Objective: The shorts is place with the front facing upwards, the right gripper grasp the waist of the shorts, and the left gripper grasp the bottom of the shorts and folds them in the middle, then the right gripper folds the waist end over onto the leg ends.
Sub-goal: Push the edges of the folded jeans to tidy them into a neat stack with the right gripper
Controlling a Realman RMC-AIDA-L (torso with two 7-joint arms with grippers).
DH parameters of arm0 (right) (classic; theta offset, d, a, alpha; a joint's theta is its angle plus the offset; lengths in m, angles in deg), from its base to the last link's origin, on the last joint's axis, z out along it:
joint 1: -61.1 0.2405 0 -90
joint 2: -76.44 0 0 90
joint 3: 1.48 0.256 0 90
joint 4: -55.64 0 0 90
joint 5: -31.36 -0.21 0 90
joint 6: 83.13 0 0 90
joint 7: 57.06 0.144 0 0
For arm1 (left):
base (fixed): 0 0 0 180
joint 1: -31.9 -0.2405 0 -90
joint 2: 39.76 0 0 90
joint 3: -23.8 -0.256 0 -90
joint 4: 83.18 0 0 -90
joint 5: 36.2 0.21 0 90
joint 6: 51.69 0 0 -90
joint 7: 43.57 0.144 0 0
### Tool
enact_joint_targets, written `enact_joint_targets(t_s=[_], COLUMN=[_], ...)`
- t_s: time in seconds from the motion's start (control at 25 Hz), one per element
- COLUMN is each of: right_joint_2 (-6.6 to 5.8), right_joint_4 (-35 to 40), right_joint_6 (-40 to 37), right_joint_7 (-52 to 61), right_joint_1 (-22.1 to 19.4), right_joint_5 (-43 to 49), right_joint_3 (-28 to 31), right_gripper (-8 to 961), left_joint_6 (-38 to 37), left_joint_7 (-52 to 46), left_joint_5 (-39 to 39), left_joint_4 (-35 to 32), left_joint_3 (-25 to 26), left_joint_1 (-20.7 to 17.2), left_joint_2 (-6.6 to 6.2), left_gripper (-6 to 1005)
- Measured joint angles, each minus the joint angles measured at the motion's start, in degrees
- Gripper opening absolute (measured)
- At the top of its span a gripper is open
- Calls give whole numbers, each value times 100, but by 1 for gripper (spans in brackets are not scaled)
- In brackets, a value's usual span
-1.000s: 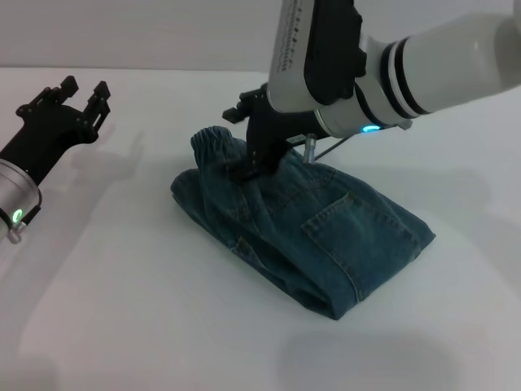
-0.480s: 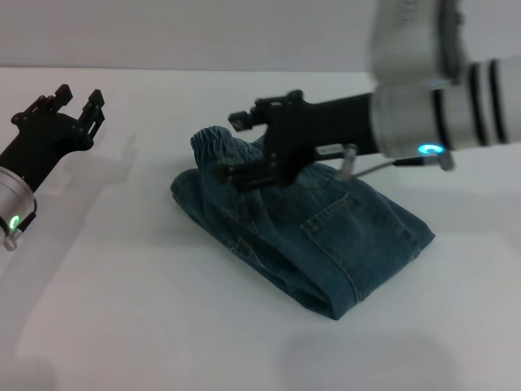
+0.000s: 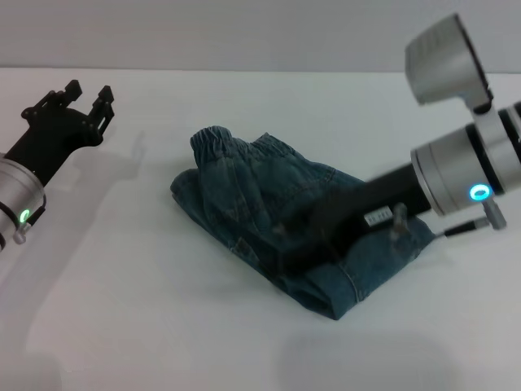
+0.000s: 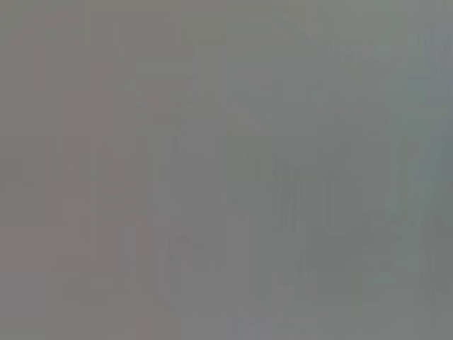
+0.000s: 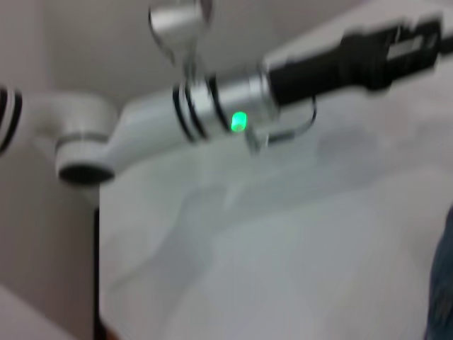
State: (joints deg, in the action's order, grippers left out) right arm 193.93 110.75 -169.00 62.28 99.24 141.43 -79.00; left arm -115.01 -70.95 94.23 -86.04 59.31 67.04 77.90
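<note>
The blue denim shorts (image 3: 244,183) lie on the white table as a folded bundle. Their gathered waist (image 3: 216,140) shows at the far left end, and a stitched pocket faces up near the right end. The leg ends are hidden among the folded layers. My right gripper (image 3: 286,241) is a dark, motion-blurred shape low across the bundle's near right part, and its arm reaches in from the right. My left gripper (image 3: 81,98) is open and empty, far left of the shorts. The right wrist view shows the left gripper (image 5: 386,42) and a sliver of denim (image 5: 447,283).
The white table (image 3: 122,293) stretches around the bundle, and a pale wall rises behind it. In the right wrist view the table's side edge (image 5: 99,269) has a thin dark strip along it. The left wrist view is a flat grey field.
My right gripper left the waistband area and swung right and nearer across the bundle. The shorts kept their folded shape. My left gripper only shifted slightly.
</note>
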Motion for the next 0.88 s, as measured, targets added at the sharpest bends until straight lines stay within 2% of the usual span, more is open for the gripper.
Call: enact_joint_targets(t_s=[0.48, 0.64, 0.88], right_joint_2=[81, 85, 49], right_joint_4=[-865, -1132, -1140], right_joint_6=[-192, -108, -106], right_joint_7=[76, 49, 71], right_joint_1=[370, 444, 406], right_joint_5=[875, 983, 1141], right_joint_3=[-45, -43, 35], right_gripper=[755, 755, 755], left_joint_6=[43, 49, 52], left_joint_7=[23, 23, 23], left_joint_5=[0, 0, 0], left_joint_4=[130, 161, 169], left_joint_3=[0, 0, 0], left_joint_1=[28, 7, -21], left_joint_2=[11, 11, 11], left_gripper=[500, 500, 499])
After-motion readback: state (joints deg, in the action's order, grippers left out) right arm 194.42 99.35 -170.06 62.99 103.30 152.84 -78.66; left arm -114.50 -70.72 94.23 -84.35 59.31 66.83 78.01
